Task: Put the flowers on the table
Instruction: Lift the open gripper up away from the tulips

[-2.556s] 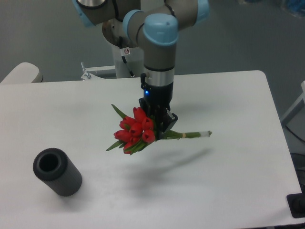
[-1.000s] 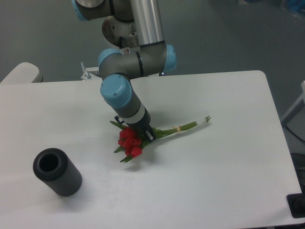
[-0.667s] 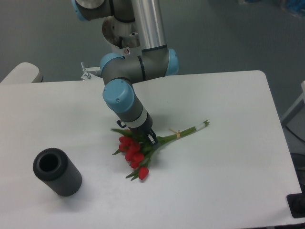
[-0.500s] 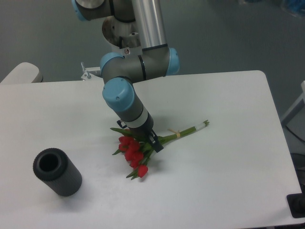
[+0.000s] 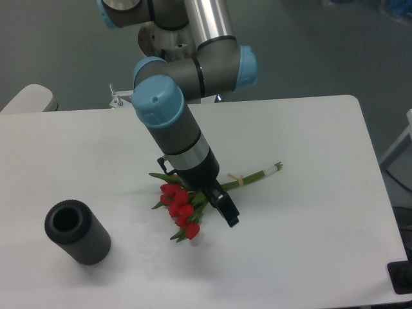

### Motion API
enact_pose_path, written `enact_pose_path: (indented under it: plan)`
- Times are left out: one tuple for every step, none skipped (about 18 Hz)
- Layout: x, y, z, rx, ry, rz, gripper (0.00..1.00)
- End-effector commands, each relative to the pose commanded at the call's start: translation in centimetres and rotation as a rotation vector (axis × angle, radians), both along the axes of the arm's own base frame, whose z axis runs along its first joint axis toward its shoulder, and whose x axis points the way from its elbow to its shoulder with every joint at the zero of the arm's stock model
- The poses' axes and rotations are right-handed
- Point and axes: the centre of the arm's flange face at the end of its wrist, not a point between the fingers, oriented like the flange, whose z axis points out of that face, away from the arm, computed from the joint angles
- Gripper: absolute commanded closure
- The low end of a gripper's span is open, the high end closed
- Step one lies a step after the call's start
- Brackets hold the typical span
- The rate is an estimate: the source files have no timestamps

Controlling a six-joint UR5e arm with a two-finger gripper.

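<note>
Camera view from above one corner: the flowers (image 5: 182, 210) lie flat on the table (image 5: 309, 244), near its middle — red heads fanned toward the lower left, green stems running up and to the right to a pale tip, a light band around the stems partway along. The gripper (image 5: 224, 209) hangs over the bunch where heads meet stems, angled down toward the lower right, its dark fingers (image 5: 229, 214) lifted clear of the stems and open, holding nothing. How wide the jaws stand cannot be told from this angle. A grey arm with blue joint caps slopes down from the upper left. A dark grey hollow cylinder (image 5: 77, 232) stands well apart from the bouquet — near the table's left front edge.
</note>
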Motion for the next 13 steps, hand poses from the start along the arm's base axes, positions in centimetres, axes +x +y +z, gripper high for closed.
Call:
enact_pose_path:
  plan:
    - [-0.5,0.1,0.4,0.020,-0.016,-0.005,0.00]
    - [-1.1,0.1,0.7,0.038,-0.039,-0.008,0.00]
    - [-1.5,0.3,1.1,0.055,-0.062,-0.015,0.00]
    - [-1.6,0.6,1.3,0.066,-0.084,-0.026,0.00]
    - [-2.2,0.5,1.7,0.079,-0.095,-0.023,0.00]
    - [-2.9,0.2,1.9,0.096,-0.113,-0.012,0.00]
    - [-3.3,0.1,2.4,0.134,-0.142,-0.009,0.00]
    - [-3.9,-0.2,2.6,0.180,-0.181,0.005,0.00]
    - [-4.3,-0.4,2.7,0.229,-0.224,0.034,0.00]
    - [-4.9,-0.8,3.0,0.270,-0.257,0.058,0.00]
    - [-5.8,-1.4,3.5,0.298,-0.274,0.064,0.00]
    - [-6.3,-1.7,3.9,0.322,-0.287,0.062,0.00]
    - [-6.7,-2.0,4.1,0.337,-0.299,0.061,0.00]
